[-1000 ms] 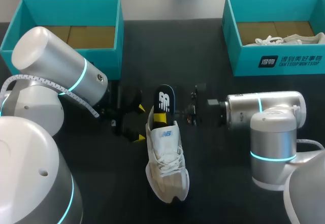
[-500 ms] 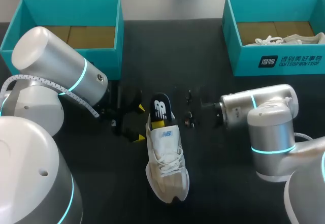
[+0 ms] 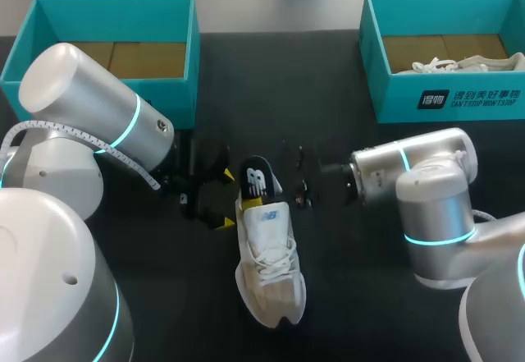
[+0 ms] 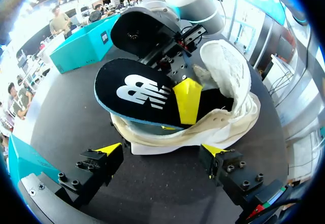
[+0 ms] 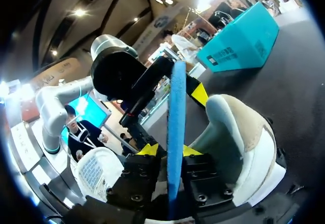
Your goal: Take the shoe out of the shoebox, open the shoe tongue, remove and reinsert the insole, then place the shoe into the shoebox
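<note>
Head view: shoe (image 3: 267, 255) lies on the black surface (image 3: 361, 296), sole down, heel end toward the teal shoebox (image 3: 447, 103), which sits well apart from it. Insole (image 3: 257, 180) sticks up out of the shoe's heel opening, tilted. Right wrist view: my right jaws are narrow, pinching the insole edge-on, one yellow tip on each face. Left jaws are spread wide just beside the shoe's heel, not touching it.
</note>
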